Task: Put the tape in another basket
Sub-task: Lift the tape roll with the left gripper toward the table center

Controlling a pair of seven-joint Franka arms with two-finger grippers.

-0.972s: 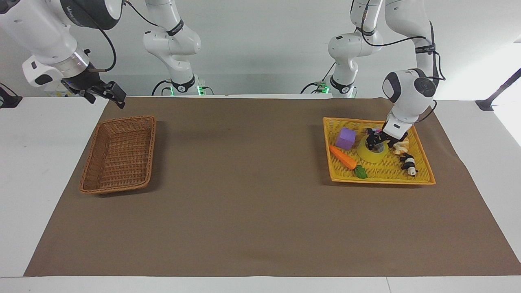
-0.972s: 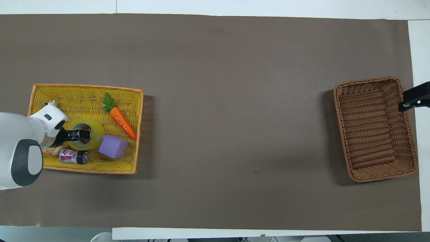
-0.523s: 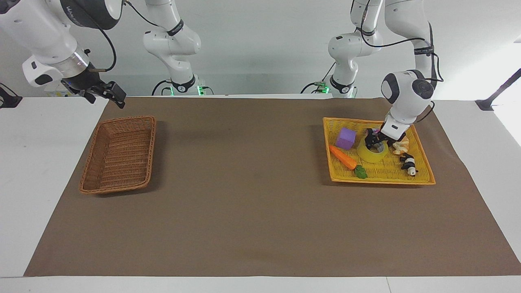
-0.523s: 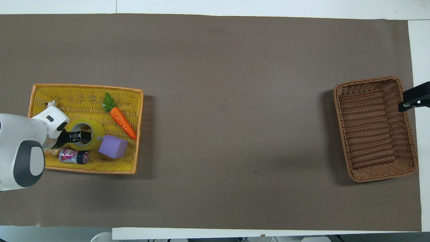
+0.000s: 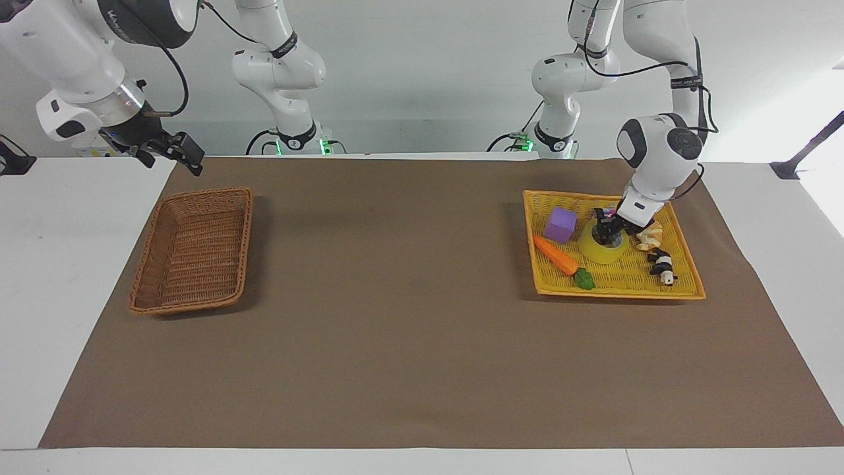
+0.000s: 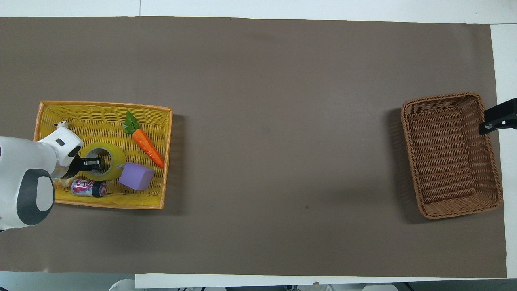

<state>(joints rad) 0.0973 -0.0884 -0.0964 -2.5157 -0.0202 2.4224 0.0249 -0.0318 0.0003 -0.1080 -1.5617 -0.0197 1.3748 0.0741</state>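
Note:
The tape (image 5: 602, 253), a yellow roll, lies flat in the yellow woven tray (image 5: 620, 282) toward the left arm's end of the table; it also shows in the overhead view (image 6: 117, 158). My left gripper (image 5: 605, 232) is down at the roll, one finger in its hole, closing on the roll's wall on the side nearer the robots; the overhead view shows it (image 6: 93, 163) too. The brown wicker basket (image 5: 191, 254) stands empty toward the right arm's end (image 6: 448, 153). My right gripper (image 5: 173, 150) waits in the air beside that basket's end farther from the robots.
In the tray (image 6: 101, 111) with the tape lie an orange toy carrot (image 6: 147, 147), a purple cube (image 6: 136, 176), a small can (image 6: 88, 188), a panda figure (image 5: 661, 265) and a crumpled tan thing (image 5: 650, 236). A brown mat (image 5: 409, 316) covers the table.
The left gripper has settled a little deeper into the tape roll and its fingers are drawing together on the wall. The right arm has not moved.

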